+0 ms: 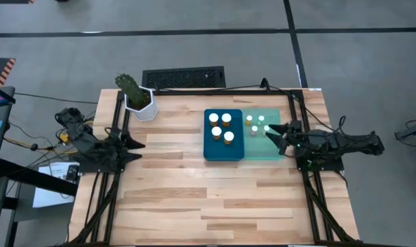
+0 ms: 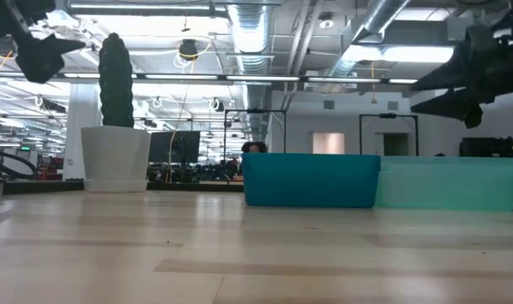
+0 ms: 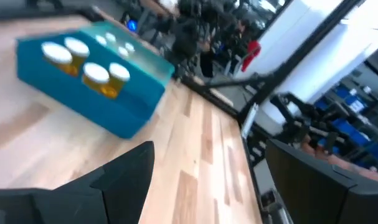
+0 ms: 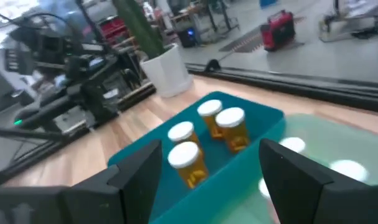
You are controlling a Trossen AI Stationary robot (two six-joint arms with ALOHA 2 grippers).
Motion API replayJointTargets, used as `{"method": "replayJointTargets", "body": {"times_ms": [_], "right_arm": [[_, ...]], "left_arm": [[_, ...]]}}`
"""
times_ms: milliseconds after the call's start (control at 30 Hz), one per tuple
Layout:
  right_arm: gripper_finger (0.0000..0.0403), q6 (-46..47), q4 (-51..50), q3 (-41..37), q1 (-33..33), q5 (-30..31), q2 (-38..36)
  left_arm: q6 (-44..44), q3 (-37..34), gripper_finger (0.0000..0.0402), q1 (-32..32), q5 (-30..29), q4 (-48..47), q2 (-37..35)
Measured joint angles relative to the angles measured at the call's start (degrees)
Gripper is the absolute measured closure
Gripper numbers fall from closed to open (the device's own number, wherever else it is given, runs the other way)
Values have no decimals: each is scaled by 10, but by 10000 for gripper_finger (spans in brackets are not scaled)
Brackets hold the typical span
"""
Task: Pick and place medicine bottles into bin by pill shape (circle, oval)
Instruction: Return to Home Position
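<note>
Jaws apart, empty on both: right gripper (image 1: 268,134) hangs over the green bin (image 1: 262,153), which butts against the blue bin (image 1: 211,154); left gripper (image 1: 140,143) sits well off the blue bin's opposite side. All medicine bottles (image 1: 221,127) are binned, four per bin. Risk: a low retract clips the green wall and tips bottles.

Pretty sure this is a robotics lab in a big open industrial-style hall. Bare ducts (image 2: 248,34) and pipes run under the ceiling between strip lights, monitors (image 2: 173,145) sit in rows at the back, and the wooden bench (image 1: 194,199) stands on a plain grey floor (image 1: 372,62).
</note>
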Motion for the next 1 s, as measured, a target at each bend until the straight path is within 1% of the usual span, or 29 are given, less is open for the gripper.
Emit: {"method": "replayJointTargets", "body": {"times_ms": [100, 333, 433, 533, 733, 800, 833, 900, 933, 1000], "right_arm": [[126, -15, 16, -18, 13, 0, -2], [126, -17, 24, -21, 23, 1, 4], [126, -12, 23, -21, 20, -2, 4], [126, -11, 21, -21, 21, -15, 4], [127, 59, 21, -21, 21, -25, 4], [126, 61, 21, -21, 21, -30, 4], [126, 53, 23, -21, 22, -36, 4], [126, 11, 45, -23, 26, -58, 4], [126, -10, 62, -25, 29, -70, 3], [126, -43, 98, -25, 29, -100, -2]], "left_arm": [[-13, -16, 102, 0, 15, -1, 0], [-16, -53, 102, 0, 14, -2, 0], [-32, -72, 102, 0, -15, -4, 0], [-74, -83, 102, 0, -36, -6, 0], [-106, -98, 102, 0, 3, -17, 0], [-142, -99, 102, 0, 14, -11, 0], [-127, -99, 102, 0, 15, -3, 0], [-26, -99, 102, 0, 26, 55, 1], [37, -98, 102, 0, 46, 101, 0], [145, -97, 102, 1, 106, 187, 0]]}}
